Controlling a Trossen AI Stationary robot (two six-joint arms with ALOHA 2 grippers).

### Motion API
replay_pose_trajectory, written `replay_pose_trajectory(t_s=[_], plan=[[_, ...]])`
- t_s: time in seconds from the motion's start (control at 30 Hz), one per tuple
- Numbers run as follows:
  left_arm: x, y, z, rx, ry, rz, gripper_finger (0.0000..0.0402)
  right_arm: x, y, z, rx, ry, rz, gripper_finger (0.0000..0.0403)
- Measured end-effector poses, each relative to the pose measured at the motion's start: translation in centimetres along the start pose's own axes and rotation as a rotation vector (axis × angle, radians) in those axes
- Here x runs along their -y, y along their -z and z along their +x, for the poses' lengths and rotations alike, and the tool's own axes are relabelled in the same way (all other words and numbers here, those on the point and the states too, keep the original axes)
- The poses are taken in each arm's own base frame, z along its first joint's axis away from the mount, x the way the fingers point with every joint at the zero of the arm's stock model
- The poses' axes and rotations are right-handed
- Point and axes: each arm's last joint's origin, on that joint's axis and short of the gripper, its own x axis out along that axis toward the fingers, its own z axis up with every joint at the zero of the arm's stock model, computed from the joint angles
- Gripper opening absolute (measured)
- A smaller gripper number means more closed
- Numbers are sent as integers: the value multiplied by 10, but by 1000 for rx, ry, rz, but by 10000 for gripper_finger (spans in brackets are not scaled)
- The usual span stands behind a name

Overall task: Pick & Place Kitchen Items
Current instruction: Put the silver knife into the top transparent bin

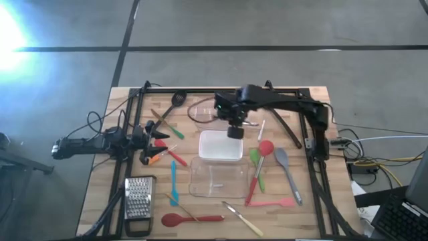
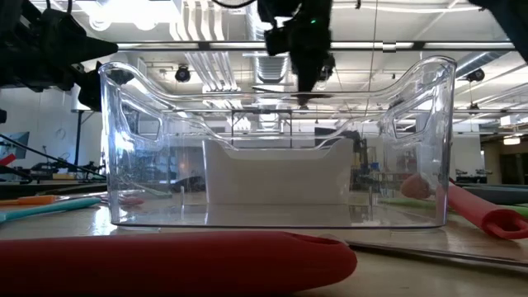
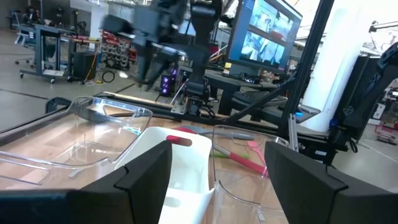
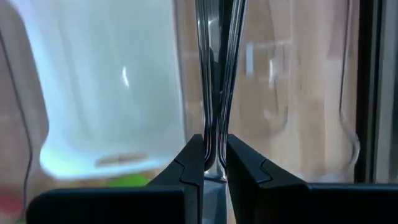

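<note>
The right gripper (image 1: 235, 131), jaws clamped on metal tongs (image 4: 217, 87), hung above the white tub's (image 1: 221, 146) far rim; the left gripper (image 1: 151, 137), jaws apart, waited near the table's (image 1: 100, 194) left edge.

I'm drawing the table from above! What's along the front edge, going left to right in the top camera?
Steel box grater → teal utensil → red spoon → wood-handled tool → red spatula.

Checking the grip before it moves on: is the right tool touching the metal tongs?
Touching. In the right wrist view, the right tool has both fingers pressed against the metal tongs with no gap.
</note>
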Motion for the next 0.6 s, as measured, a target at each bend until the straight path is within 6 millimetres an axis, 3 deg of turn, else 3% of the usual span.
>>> replay_pose_trajectory(t_s=[0.23, 0.47, 0.6], plan=[[0, 0, 0, 0, 0, 0, 262, 33, -36, 24, 59, -71, 30, 33], [0, 0, 0, 0, 0, 0, 262, 70, -49, 54, 41, -95, 169, 33], [0, 0, 0, 0, 0, 0, 262, 81, -49, 68, 26, -164, 205, 33]])
